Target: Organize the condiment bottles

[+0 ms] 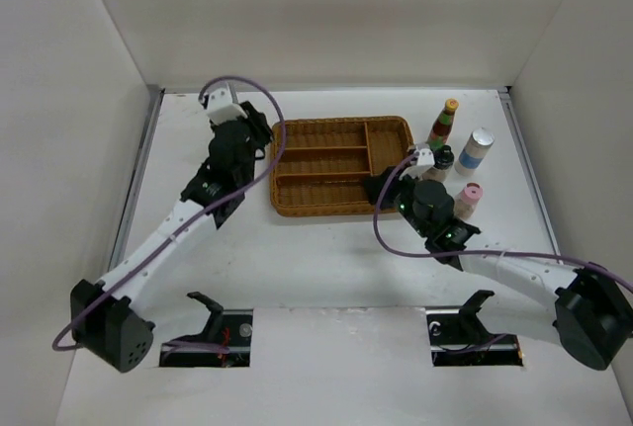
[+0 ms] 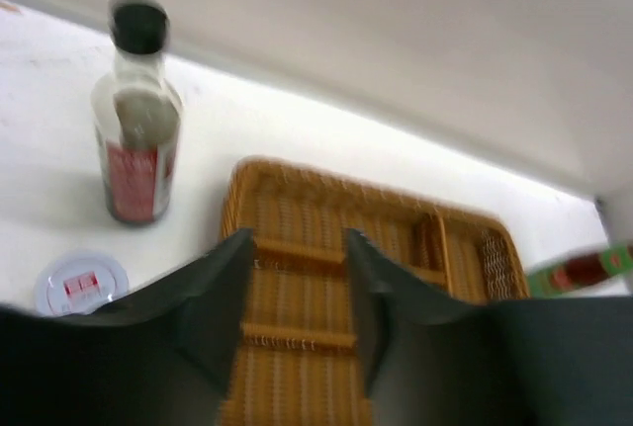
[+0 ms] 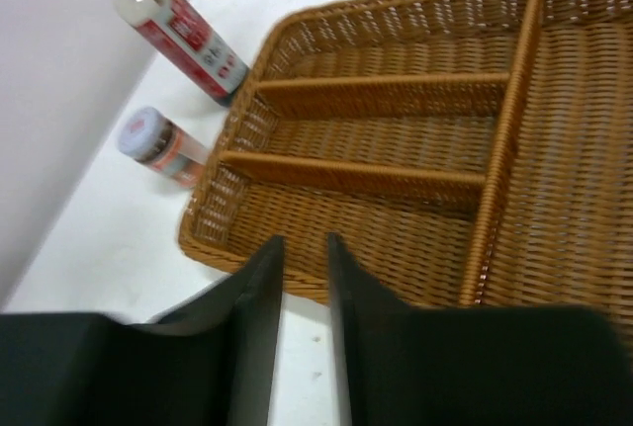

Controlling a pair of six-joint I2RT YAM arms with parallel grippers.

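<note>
The tall clear black-capped bottle (image 2: pixel 134 115) stands left of the wicker tray (image 2: pixel 326 218), and the short white-lidded red-labelled jar (image 2: pixel 81 283) stands nearer. Both show in the right wrist view too, the bottle (image 3: pixel 176 23) and the jar (image 3: pixel 158 146); my left arm hides them from above. The yellow-capped red sauce (image 1: pixel 443 124), black-capped bottle (image 1: pixel 443 160), silver-capped blue-labelled bottle (image 1: pixel 478 149) and pink-capped shaker (image 1: pixel 467 199) stand right of the tray (image 1: pixel 297 127). My left gripper (image 2: pixel 297 253) is open and empty at the tray's left edge (image 1: pixel 259 136). My right gripper (image 3: pixel 302 253) is open by a narrow gap, empty, at the tray's near right corner (image 1: pixel 384 189).
The tray's compartments (image 3: pixel 396 139) hold nothing. White walls close in the table on the left, back and right. The red sauce bottle shows at the right edge of the left wrist view (image 2: pixel 579 270).
</note>
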